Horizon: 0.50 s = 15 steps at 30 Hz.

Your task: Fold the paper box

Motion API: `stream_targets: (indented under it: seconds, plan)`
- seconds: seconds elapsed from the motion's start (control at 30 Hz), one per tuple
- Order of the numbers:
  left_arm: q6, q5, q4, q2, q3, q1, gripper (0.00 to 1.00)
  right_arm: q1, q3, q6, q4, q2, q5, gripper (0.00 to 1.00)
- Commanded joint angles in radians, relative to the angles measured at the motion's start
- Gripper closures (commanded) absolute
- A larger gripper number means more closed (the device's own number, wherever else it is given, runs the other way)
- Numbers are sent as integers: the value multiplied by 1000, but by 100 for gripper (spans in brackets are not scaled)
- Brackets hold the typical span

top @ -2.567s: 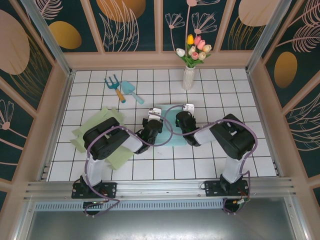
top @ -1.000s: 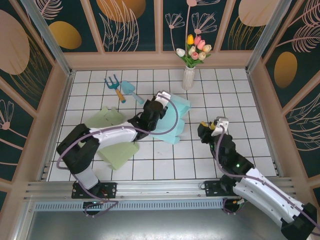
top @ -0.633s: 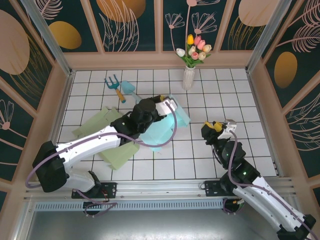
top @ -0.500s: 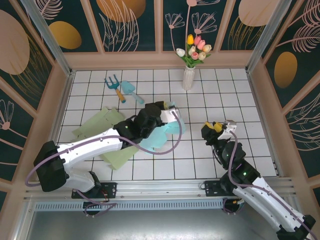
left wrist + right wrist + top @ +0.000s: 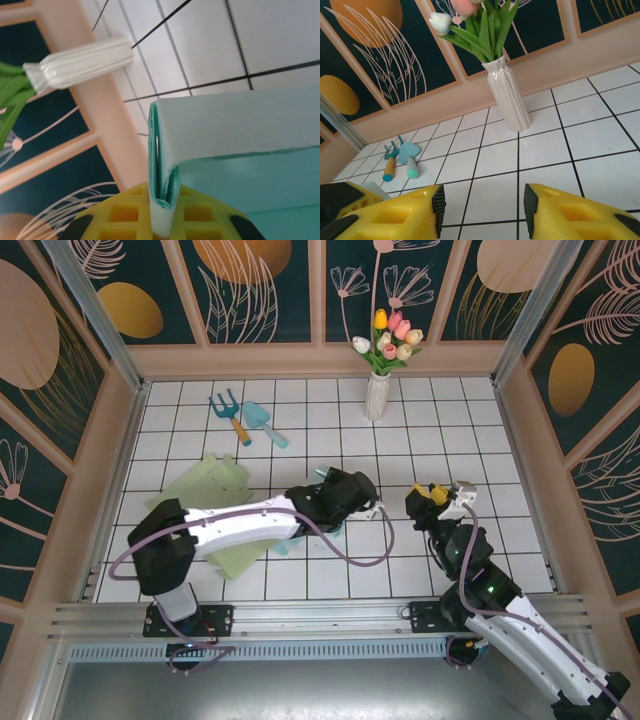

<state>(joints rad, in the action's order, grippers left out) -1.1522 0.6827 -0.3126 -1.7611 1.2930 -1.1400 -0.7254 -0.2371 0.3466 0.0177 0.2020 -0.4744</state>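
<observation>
Left wrist: left gripper (image 5: pixel 162 220) pinched on one teal paper box (image 5: pixel 235 130), over tiles mid-table. Right gripper (image 5: pixel 482 210) jaws apart, empty. One vase (image 5: pixel 507 95), two garden tools (image 5: pixel 409 152), seemingly two green sheets (image 5: pixel 205 480).

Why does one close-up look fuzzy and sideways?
Left wrist: the teal paper box sits very near the lens, soft-edged, and the vase lies sideways. Right wrist: vase crisp, yellow fingers slightly soft. Top external: evenly lit, sharp.

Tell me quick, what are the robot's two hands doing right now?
Left gripper: shut, pinching the folded edge of the teal paper box.
Right gripper: open, holding nothing.
</observation>
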Motion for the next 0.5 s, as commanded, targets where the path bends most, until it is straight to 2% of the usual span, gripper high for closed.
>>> stream_targets:
  seconds: [0.0,0.2,0.47]
  plan:
    - [-10,-31,-154,-63,86,-7,100,1,14,8,13,-21,-23,51]
    - [-4,-98,-180,-190,159,7,100,1,21,11,17,-47,-24,51]
    - [-37,-152,-12,-304,149,65,100,3,20,14,17,-50,-15,51]
